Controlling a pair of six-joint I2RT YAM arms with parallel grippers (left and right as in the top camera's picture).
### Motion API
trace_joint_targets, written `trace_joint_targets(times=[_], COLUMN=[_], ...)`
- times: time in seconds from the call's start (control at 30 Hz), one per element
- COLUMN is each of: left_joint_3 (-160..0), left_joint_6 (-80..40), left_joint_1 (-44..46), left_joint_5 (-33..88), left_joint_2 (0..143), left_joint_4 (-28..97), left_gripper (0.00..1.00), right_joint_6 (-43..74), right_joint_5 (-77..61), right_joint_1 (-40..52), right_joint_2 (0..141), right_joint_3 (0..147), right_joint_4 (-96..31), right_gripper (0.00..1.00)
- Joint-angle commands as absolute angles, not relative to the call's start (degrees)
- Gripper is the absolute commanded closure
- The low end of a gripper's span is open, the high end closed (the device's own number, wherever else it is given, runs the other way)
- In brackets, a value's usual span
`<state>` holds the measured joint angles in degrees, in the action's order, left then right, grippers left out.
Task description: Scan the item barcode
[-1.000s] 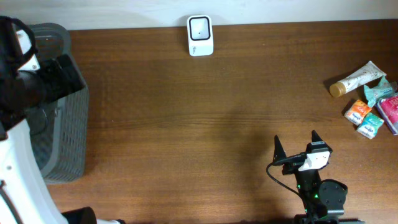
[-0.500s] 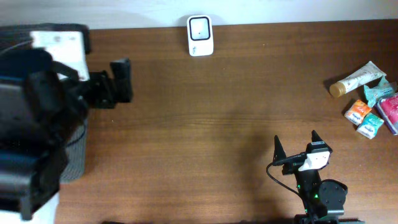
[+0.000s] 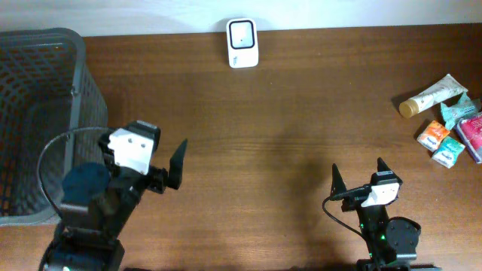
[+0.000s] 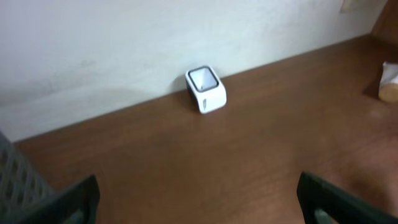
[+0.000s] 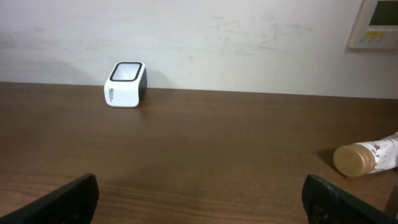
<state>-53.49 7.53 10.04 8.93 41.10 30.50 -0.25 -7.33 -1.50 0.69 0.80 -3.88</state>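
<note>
The white barcode scanner (image 3: 242, 43) stands at the table's far edge against the wall; it also shows in the left wrist view as the scanner (image 4: 206, 89) and in the right wrist view as the scanner (image 5: 125, 84). The items lie in a small heap at the far right: a cream tube (image 3: 431, 96) with a brown cap, an orange packet (image 3: 434, 135), a teal packet (image 3: 449, 152) and a pink pack (image 3: 473, 134). My left gripper (image 3: 144, 140) is at the front left, open and empty, pointing toward the scanner. My right gripper (image 3: 358, 167) is at the front right, open and empty, well short of the items.
A grey mesh basket (image 3: 45, 90) fills the left end of the table, right beside my left arm; its corner (image 4: 18, 183) shows in the left wrist view. The tube's capped end (image 5: 367, 158) lies ahead and right of my right gripper. A wall panel (image 5: 376, 25) hangs at the upper right.
My left arm has swung from above the basket down to the front left of the table, uncovering the basket. The right arm and the items have not moved.
</note>
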Motion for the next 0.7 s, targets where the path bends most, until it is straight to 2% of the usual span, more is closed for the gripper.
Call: trace_joint_targets(times=[0.0, 0.17, 0.3, 0.5, 0.67], left_joint_3=[-40.03, -17.58, -7.11, -0.49, -0.49], left_joint_6=[8.62, 1.21, 0.78, -3.46, -3.49], left_joint_1=[8.01, 5.45, 5.37, 1.3, 1.3], left_joint_5=[9.74, 9.69, 6.74, 6.15, 4.62], left_joint_2=[32.77, 25.02, 20.97, 11.11, 2.57], left_joint_4=[17.41, -10.66, -20.14, -16.78, -3.51], left_gripper=[0.01, 0.01, 0.01, 0.01, 0.01], right_joint_6=[-0.64, -0.64, -0.64, -0.64, -0.64], right_joint_5=[-6.87, -6.87, -6.87, -6.87, -6.87], right_joint_1=[-1.02, -1.02, -1.02, -1.04, -1.02], right_joint_2=[0.25, 0.25, 0.25, 0.25, 0.25], right_joint_3=[0.32, 0.32, 0.32, 0.32, 0.32], right_joint_4=[-4.08, -4.08, -4.08, -4.08, -4.08], right_gripper=[0.01, 0.01, 0.01, 0.01, 0.01])
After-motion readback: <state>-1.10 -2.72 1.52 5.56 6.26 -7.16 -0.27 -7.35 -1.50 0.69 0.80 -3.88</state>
